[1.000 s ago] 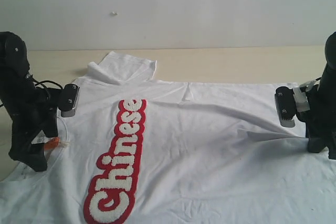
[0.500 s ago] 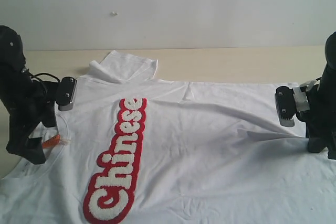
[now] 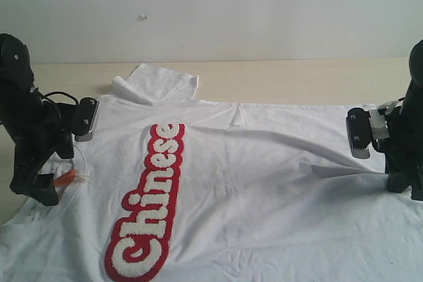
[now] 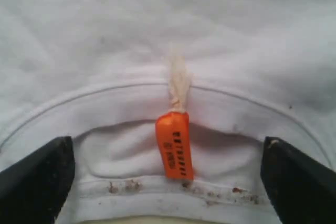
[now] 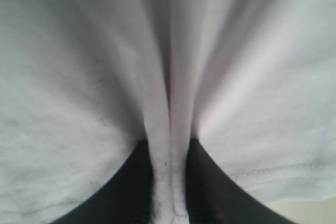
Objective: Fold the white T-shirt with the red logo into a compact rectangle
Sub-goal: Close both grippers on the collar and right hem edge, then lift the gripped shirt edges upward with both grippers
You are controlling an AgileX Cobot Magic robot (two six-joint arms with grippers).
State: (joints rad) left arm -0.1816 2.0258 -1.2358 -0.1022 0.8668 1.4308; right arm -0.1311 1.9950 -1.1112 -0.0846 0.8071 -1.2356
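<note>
The white T-shirt (image 3: 264,183) lies spread front-up on the desk (image 3: 297,80). Its long axis runs across the exterior view, with the collar (image 4: 105,103) at the left side and the hem (image 5: 273,174) at the right. One sleeve (image 3: 155,84) lies doubled over at the far edge. The red logo (image 3: 149,206) runs crosswise to that axis, from the near edge toward the far edge, and sits closer to the collar than to the hem. The left arm (image 3: 30,130) stands over the collar end. The left jaws are spread wide and hold nothing. The collar band passes between them, and the orange neck tag (image 4: 175,145) lies almost midway between the two tips. The right arm (image 3: 406,143) stands at the hem end. The right jaws are pressed close together and pinch a raised ridge of shirt fabric by the hem. Creases run from that pinch toward the middle of the garment. The governing relation for the coming move is that the collar lies directly ahead of the open left jaws, with its band running along their closing line. The left arm is much the nearer to it. The likely next action is a short advance and closure on the collar at the tag. A grip would then exist at each end of the long axis, ready for a fold. The fold itself is not yet begun.
</note>
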